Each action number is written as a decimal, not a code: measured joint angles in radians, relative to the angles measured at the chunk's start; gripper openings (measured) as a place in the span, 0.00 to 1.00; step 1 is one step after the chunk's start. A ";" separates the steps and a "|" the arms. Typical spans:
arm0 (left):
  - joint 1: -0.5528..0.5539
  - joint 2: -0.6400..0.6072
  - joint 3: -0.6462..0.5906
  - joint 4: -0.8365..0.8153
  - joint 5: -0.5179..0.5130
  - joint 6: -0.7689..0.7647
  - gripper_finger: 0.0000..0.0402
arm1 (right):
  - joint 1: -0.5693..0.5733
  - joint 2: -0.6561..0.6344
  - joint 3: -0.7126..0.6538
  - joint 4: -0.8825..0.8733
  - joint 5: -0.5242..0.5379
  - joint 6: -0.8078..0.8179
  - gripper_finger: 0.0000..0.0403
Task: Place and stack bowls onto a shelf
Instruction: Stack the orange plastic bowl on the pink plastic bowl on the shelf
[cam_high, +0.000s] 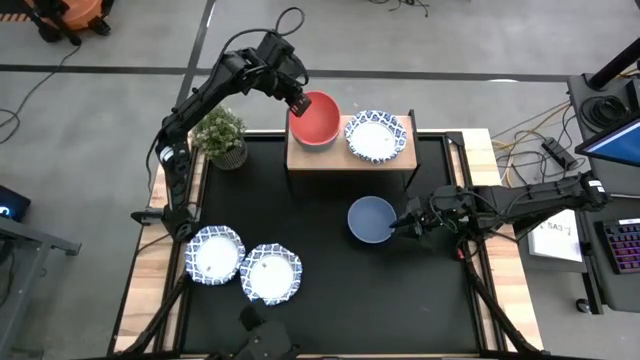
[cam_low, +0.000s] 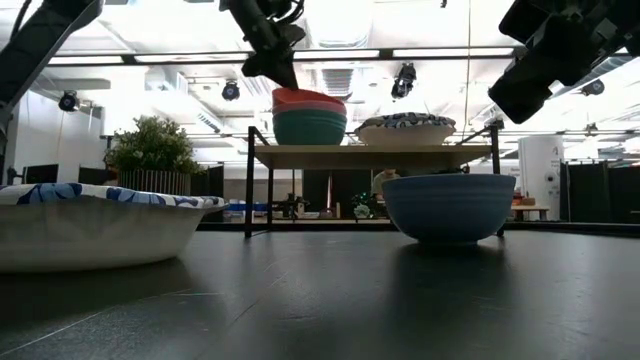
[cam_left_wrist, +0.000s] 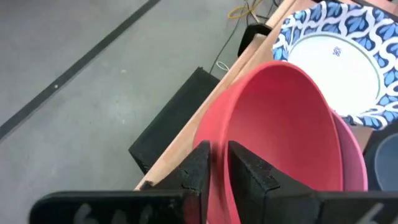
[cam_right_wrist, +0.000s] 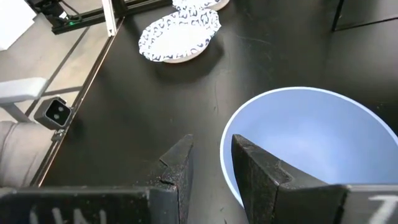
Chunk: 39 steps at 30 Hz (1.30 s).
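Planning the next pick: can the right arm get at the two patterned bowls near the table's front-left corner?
Probably not right now. The right claw hovers above the plain blue round bowl, so it looks busy. Otherwise the black mat between it and the two white blue-patterned bowls lies bare.

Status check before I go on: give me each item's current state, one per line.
Red bowl: top of a stack on the shelf, rim between the left gripper's fingers.
Green bowl: on the shelf, under the stack.
Patterned bowl: on the shelf.
Blue bowl: on the table, right gripper hovering above it.
Two patterned bowls: on the table, untouched.
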 joint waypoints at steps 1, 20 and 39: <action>0.001 0.000 0.000 0.003 0.000 -0.001 0.11 | 0.000 0.000 0.000 0.001 0.001 0.000 0.24; -0.020 -0.013 -0.058 0.297 -0.002 0.204 0.09 | 0.000 0.000 -0.002 0.011 0.078 -0.003 0.24; -0.022 -0.029 -0.229 0.322 -0.081 0.178 0.00 | 0.000 0.000 -0.106 0.107 0.103 0.098 0.24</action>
